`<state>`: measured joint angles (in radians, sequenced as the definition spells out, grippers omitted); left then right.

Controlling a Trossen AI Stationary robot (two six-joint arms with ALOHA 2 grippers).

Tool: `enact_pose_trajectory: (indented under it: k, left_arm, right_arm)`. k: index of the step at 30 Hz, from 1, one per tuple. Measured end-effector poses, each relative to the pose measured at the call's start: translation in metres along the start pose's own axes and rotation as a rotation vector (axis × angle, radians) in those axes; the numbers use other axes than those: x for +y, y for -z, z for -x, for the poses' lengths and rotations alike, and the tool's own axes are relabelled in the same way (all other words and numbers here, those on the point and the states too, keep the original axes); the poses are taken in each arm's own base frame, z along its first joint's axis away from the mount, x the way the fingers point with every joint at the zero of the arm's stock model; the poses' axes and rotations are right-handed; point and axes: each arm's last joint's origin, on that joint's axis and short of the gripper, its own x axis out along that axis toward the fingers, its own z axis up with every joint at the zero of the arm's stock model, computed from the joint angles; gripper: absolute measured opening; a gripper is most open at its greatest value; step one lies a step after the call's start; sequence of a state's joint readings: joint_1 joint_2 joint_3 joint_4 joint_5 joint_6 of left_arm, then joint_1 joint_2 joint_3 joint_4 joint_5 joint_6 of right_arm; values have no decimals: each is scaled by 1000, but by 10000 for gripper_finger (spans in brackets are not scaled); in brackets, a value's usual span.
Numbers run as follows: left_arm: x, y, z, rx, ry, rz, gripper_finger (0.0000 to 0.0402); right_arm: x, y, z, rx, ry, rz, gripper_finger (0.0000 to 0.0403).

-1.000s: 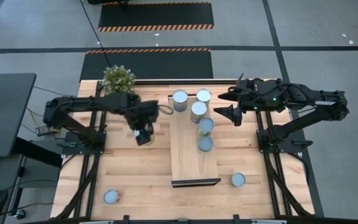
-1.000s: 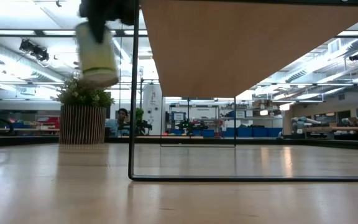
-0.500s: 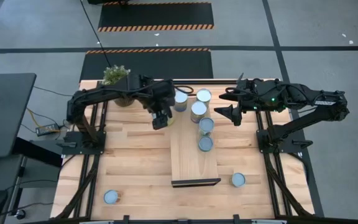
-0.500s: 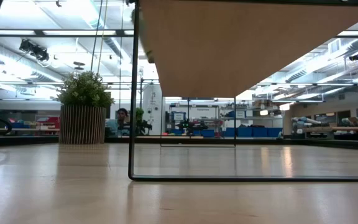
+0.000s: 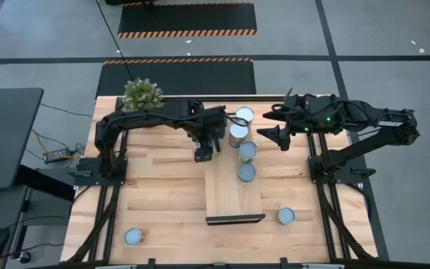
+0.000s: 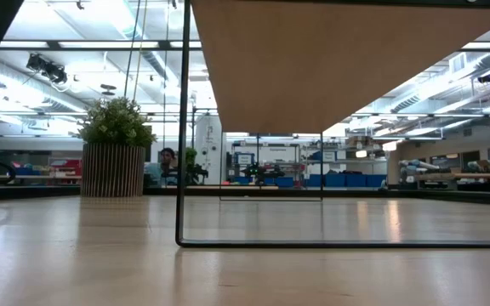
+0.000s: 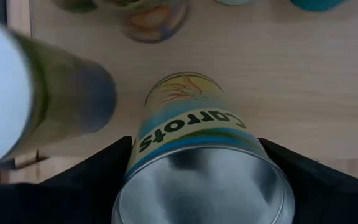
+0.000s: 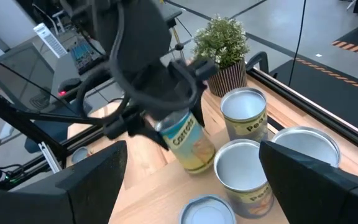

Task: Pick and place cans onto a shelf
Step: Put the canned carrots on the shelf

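Broadly, the wooden surface (image 5: 155, 194) carries the shelf (image 5: 230, 187), a long light plank running from near to far down the middle, with a potted plant (image 5: 142, 94) at the far left corner. Both dark arms reach in over the far half. The left gripper (image 5: 204, 151) hangs over the shelf's far left edge, its jaws pinching a can labelled "Carrots" (image 7: 194, 149), held tilted above the plank beside the cans already there. The right gripper (image 5: 269, 134) hovers just right of the shelf's far end, jaws spread and holding nothing. Four cans show on the far half of the shelf: one at the far end (image 5: 244, 115), one just nearer (image 5: 237, 134), then two more (image 5: 248, 150) (image 5: 246, 172) in a line toward the middle. Two cans stand on the surface, well apart: one near left (image 5: 133, 237), one near right (image 5: 286, 216).
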<state>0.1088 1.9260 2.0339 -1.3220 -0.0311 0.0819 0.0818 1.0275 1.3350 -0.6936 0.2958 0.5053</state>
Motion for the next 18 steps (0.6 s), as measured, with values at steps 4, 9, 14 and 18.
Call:
enact_pose_trajectory:
  k: [4,9,14,18]
  left_arm:
    - [-7,-3,-1,-19,-49,-36,328]
    - [-7,-7,-4,-45,-58,-38,370]
    - [-6,-7,-4,-51,-58,-36,396]
    - [-7,-7,-3,-49,-90,-43,397]
  right_arm:
    - [1,-1,0,-14,-7,-5,373]
    - [1,-2,0,-17,-8,-6,373]
    - [1,-2,0,-17,-8,-6,373]
    - [1,-2,0,-17,-8,-6,373]
